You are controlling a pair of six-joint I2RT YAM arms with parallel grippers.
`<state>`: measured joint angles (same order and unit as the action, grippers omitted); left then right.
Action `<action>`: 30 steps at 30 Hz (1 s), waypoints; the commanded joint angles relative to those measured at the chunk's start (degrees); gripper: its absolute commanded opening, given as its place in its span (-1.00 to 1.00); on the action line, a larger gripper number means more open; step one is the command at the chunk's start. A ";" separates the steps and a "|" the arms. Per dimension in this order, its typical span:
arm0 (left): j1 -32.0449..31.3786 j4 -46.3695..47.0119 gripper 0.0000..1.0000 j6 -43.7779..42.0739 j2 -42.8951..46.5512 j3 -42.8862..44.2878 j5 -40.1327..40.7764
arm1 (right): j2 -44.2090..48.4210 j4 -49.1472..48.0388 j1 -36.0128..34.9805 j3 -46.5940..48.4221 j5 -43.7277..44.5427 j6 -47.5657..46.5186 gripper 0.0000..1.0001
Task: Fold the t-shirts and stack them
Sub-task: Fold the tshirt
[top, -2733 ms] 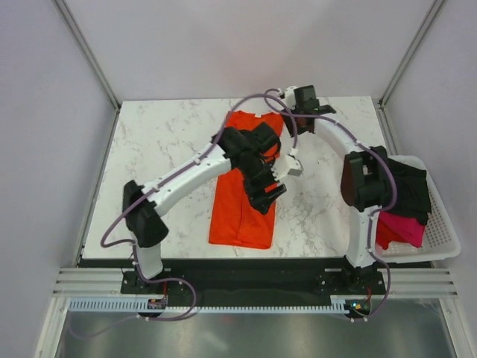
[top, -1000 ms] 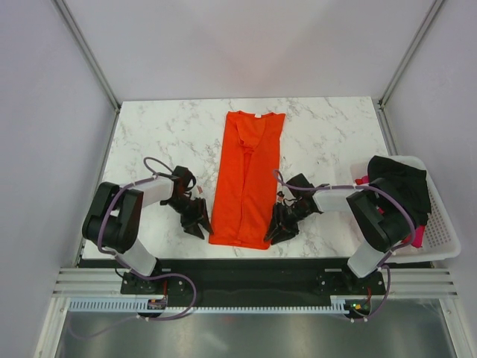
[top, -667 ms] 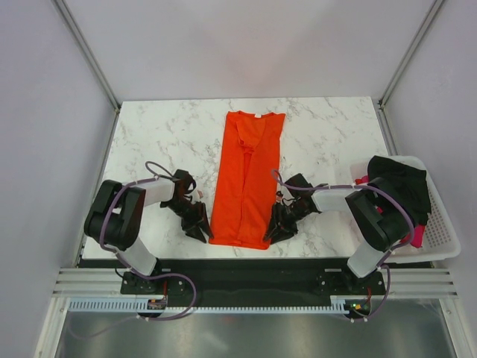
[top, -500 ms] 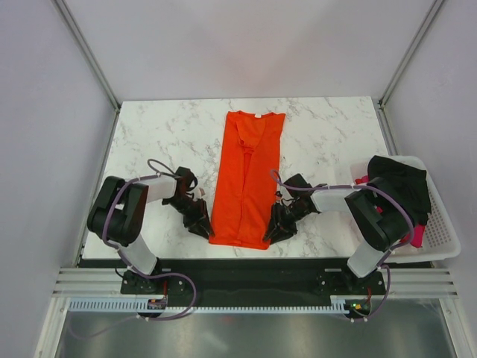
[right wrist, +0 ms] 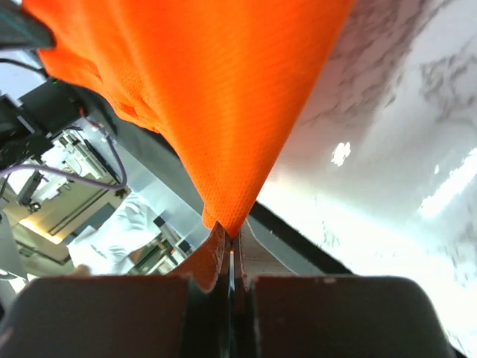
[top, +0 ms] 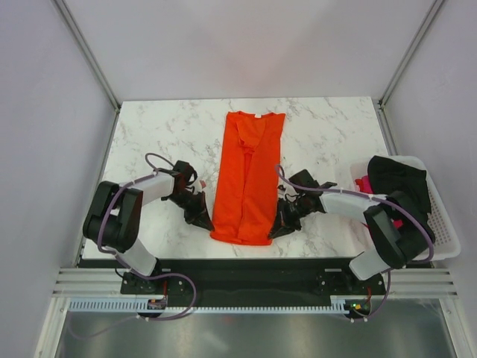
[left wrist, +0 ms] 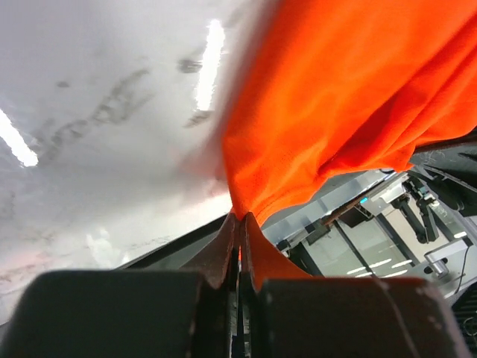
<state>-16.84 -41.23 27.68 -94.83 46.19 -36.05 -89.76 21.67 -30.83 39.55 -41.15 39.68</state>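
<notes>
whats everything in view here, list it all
orange t-shirt: one, orange-red, folded into a long strip, mid-table
black t-shirt: one, black, heaped in the basket
pink t-shirt: one, pink, in the basket, mostly hidden
basket: one, white mesh, at the table's right edge
table: one, white marble
left fingers: two, black, shut on the orange t-shirt's near left corner
right fingers: two, black, shut on its near right corner
</notes>
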 commanded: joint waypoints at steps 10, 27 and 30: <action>1.81 -4.82 -0.95 -5.79 2.55 19.97 7.31 | 4.42 6.45 9.47 11.95 0.80 -8.04 -1.00; 2.43 -3.33 -0.95 -9.22 -17.58 44.77 8.02 | -10.08 -0.93 14.92 26.01 5.54 -10.85 -1.00; 2.78 -3.24 -0.96 -8.96 -19.70 46.44 8.45 | -13.25 -0.93 15.01 29.44 6.43 -12.34 -1.00</action>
<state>-14.68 -44.99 21.02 -112.95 89.21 -28.56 -100.71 22.87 -15.94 64.53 -36.40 30.09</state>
